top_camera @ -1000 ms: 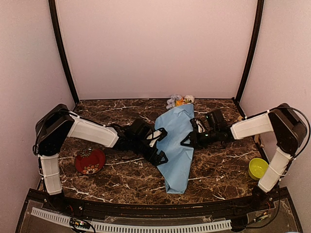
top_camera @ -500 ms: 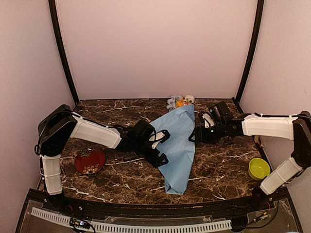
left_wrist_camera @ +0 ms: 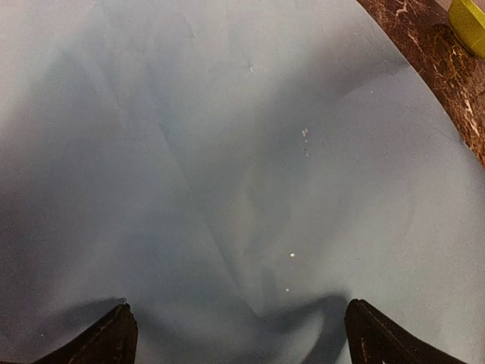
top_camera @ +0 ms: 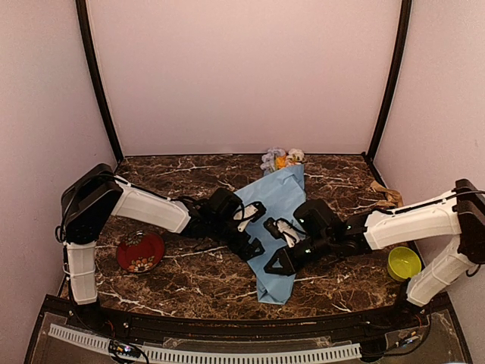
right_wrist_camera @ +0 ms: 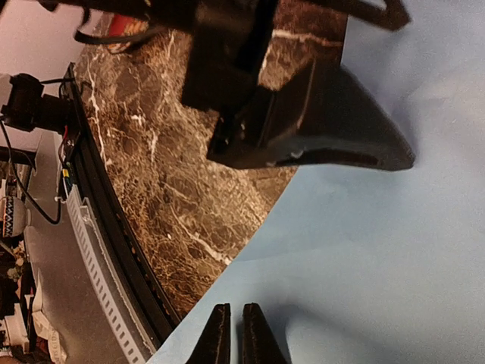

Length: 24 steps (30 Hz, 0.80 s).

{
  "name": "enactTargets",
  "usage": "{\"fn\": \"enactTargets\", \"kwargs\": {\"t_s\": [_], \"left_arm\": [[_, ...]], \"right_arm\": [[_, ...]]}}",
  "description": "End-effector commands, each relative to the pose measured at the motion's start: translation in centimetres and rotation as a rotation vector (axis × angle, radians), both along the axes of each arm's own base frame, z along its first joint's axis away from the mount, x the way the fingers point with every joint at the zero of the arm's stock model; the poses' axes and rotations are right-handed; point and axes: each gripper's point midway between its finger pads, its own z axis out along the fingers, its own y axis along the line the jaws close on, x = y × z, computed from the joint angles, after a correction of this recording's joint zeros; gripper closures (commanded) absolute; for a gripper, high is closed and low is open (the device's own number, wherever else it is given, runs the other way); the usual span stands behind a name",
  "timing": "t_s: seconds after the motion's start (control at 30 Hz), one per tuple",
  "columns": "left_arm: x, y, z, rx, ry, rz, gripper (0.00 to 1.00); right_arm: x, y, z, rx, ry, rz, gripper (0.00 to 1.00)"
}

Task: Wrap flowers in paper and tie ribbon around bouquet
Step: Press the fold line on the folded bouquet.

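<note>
The bouquet point(top_camera: 279, 220) lies on the marble table as a long light-blue paper cone, narrow end toward me. The flowers point(top_camera: 281, 158) poke out of its far end. My left gripper point(top_camera: 256, 227) is open against the cone's left side, one finger on each side of the paper point(left_wrist_camera: 242, 167), which fills the left wrist view between the fingertips point(left_wrist_camera: 114, 340). My right gripper point(top_camera: 274, 264) hangs over the cone's lower part, shut, its fingertips point(right_wrist_camera: 220, 337) side by side above the paper point(right_wrist_camera: 379, 250) with nothing between them. A tan ribbon point(top_camera: 385, 194) lies at the right back.
A red patterned dish point(top_camera: 140, 252) sits at the near left. A yellow-green bowl point(top_camera: 402, 262) stands at the near right, and its edge also shows in the left wrist view point(left_wrist_camera: 470, 23). The table's front rail point(right_wrist_camera: 98, 250) runs close to the cone's narrow end.
My right arm has swung from the cone's upper right side down to its lower part, opening and then shutting on the way. The left gripper has stayed open at the cone's left.
</note>
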Motion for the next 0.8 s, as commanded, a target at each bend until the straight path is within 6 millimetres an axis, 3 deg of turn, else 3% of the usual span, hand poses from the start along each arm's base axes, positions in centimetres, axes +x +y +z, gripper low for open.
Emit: {"fn": "enactTargets", "kwargs": {"t_s": [0.0,0.2,0.33,0.5,0.7,0.77], "left_arm": [[-1.3,1.8,-3.2,0.075,0.085,0.022,0.01],[-0.6,2.5,-3.4,0.072,0.096,0.040,0.01],[-0.5,2.9,-4.0,0.084,0.102,0.037,0.01],[-0.7,3.2,-5.0,0.099,0.117,0.040,0.01],[-0.9,3.4,-5.6,0.111,0.124,0.035,0.01],[-0.9,3.4,-5.6,0.112,0.124,0.030,0.01]], "right_arm": [[-1.8,1.1,-2.1,0.020,0.042,0.045,0.94],[-4.3,-2.5,-8.1,-0.154,0.121,0.012,0.97],[-6.3,-5.7,-10.5,-0.292,0.150,0.010,0.98],[-6.9,-5.9,-8.6,-0.321,0.096,0.064,0.96],[-6.9,-1.7,-1.4,-0.111,0.006,0.187,0.91],[-6.9,-0.9,-0.4,-0.065,-0.004,0.205,0.89]]}}
